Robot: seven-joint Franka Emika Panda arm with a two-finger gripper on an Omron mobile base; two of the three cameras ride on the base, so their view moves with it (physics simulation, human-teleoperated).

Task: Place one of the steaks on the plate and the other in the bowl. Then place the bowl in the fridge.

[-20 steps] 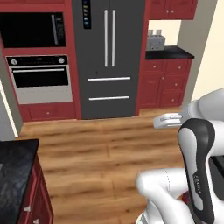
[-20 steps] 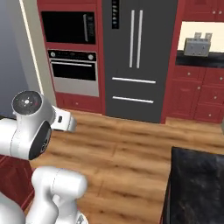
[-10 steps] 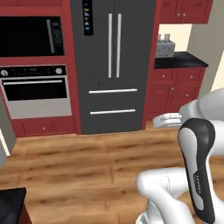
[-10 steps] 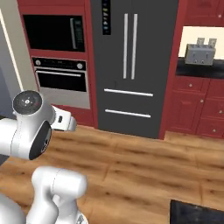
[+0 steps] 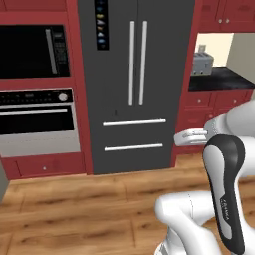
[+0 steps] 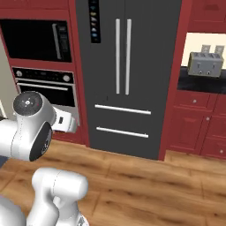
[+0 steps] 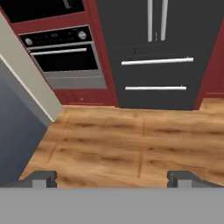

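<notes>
- Whole scene shifts versus the earlier frames: fridge (image 5: 137, 84) looms larger and sits more centred in both base views, so the base has driven closer; that is camera travel, not the things moving.
- Counter corners seen low in the earlier base views are gone from the frame now.
- Fridge fills the upper middle of the left base view and of the right base view, both doors shut, silver bar handles (image 6: 123, 56) untouched, lit icon panel (image 5: 101, 24) at top left of the doors.
- Gripper (image 7: 113, 178) at the bottom of the hand view, fingertips (image 7: 41, 178) set wide apart, nothing between them; it looks down over wood floor (image 7: 131, 144) toward the fridge's lower drawers (image 7: 156, 74).
- Arm (image 5: 224, 164) is tucked at the lower right of the left base view, well apart from the fridge.
- Microwave (image 5: 32, 50) and oven (image 5: 37, 117) upper left, toaster (image 6: 204, 63) on dark counter at right.
- Steaks, plate, bowl: can't locate them from these frames, so whether the placing steps are done cannot be told.
- Judgement: bowl is not in the hand and the fridge is closed, so the fridge step is not finished; likely an approach to open a door.
</notes>
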